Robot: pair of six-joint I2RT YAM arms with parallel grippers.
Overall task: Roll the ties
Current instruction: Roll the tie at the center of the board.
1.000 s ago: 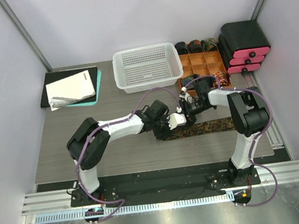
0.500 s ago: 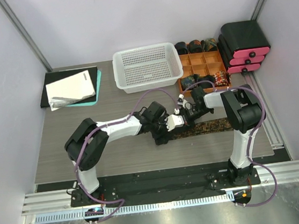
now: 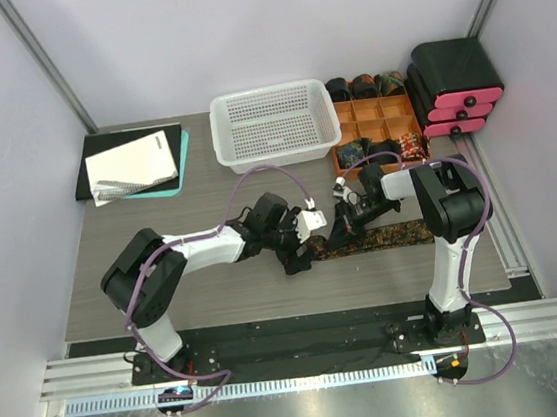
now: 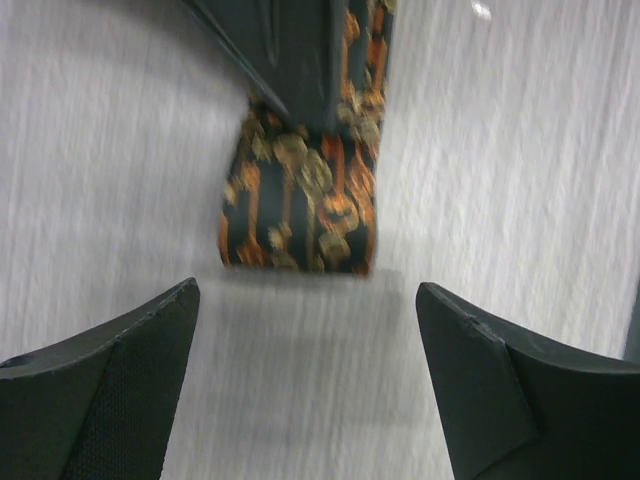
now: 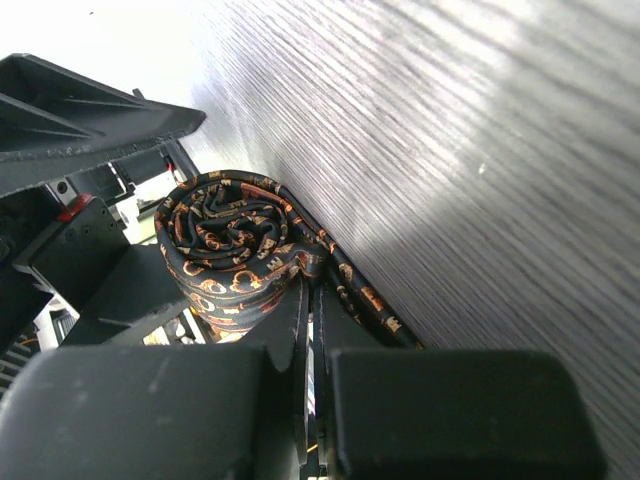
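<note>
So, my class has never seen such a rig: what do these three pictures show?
Two robot arms are bolted to a table. One camera looks down from above; another sits on each wrist. The right end effector is shut on a patterned tie, part of it coiled into a roll. The left end effector is open, pointing at the tie's end and holding nothing. Further back are a white basket, an orange tray with rolled ties and a notebook.
</note>
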